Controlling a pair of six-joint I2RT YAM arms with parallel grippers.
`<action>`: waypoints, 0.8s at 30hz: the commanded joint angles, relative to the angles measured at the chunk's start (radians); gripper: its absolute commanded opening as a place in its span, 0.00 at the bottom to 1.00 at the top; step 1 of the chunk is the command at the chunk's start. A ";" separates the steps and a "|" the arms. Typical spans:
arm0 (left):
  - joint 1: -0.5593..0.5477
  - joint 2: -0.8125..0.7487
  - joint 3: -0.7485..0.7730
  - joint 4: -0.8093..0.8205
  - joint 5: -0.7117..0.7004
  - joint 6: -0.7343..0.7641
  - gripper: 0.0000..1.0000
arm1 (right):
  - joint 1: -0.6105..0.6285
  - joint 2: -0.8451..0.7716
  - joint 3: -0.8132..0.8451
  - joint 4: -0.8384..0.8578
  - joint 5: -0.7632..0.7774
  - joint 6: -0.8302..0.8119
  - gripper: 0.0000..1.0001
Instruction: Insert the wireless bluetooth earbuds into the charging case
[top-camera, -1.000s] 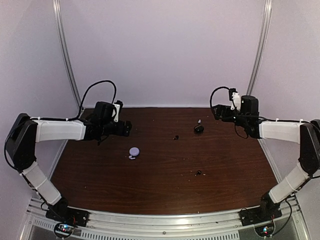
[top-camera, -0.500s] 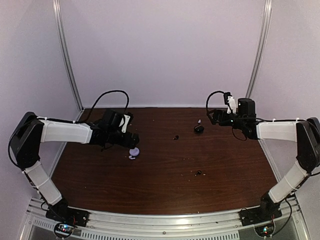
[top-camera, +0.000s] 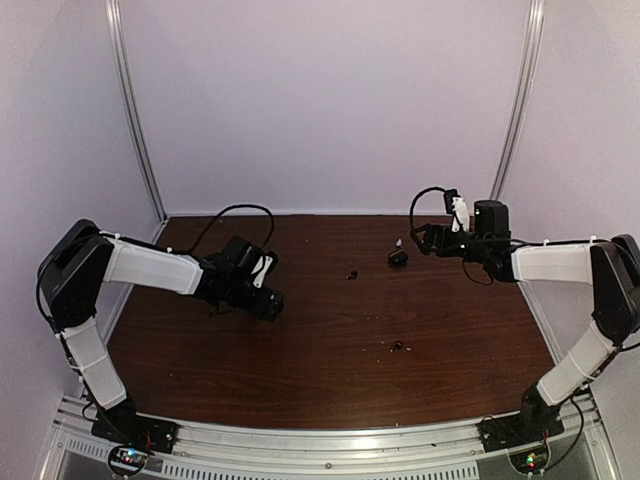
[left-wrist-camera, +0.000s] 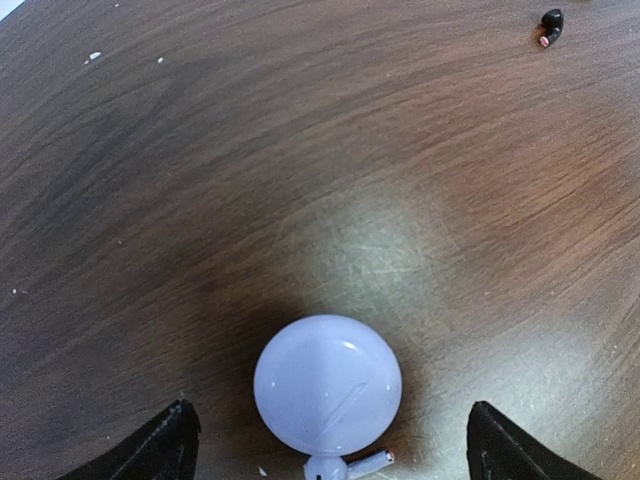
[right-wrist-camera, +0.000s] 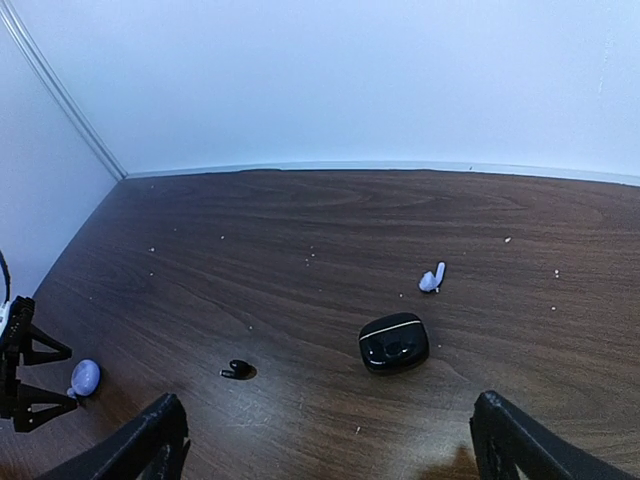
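Under the left gripper (left-wrist-camera: 331, 440) sits the lilac case (left-wrist-camera: 328, 385), and only the wrist cameras let you see it; from overhead the gripper's body covers it completely. The left wrist view looks straight down on it: a smooth, round, pale-lilac disc with a faint slanted line on its top. It lies between the two fingertips (left-wrist-camera: 168, 448) with a gap on each side. Those jaws stand wide open and touch nothing. A pale earbud (left-wrist-camera: 345, 464), tiny and short-stemmed, lies right against the case's rim. All this is on the left half of the worktop (top-camera: 320, 400), about midway between its front and back edges.

The right gripper (right-wrist-camera: 335, 445) is spread just as wide and holds nothing, hanging above the worktop toward the back right corner. Its camera shows the black case (right-wrist-camera: 394, 342), glossy and rounded with a thin bright line across it, near the back edge. A second pale earbud (right-wrist-camera: 432, 278) lies near that case on its back-edge side, not touching it. A black earbud (right-wrist-camera: 238, 370) lies apart, toward the worktop's middle. Only the overhead view catches a second black earbud (top-camera: 398, 347), right of centre and nearer the front edge.
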 joint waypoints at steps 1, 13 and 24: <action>-0.004 0.026 0.031 -0.006 -0.009 -0.003 0.94 | 0.008 0.026 0.011 0.014 -0.024 -0.001 1.00; -0.005 0.070 0.068 -0.029 -0.012 0.013 0.86 | 0.008 0.024 0.006 0.014 -0.029 -0.003 1.00; -0.005 0.118 0.100 -0.046 -0.033 0.030 0.72 | 0.009 0.033 0.012 0.017 -0.048 -0.001 1.00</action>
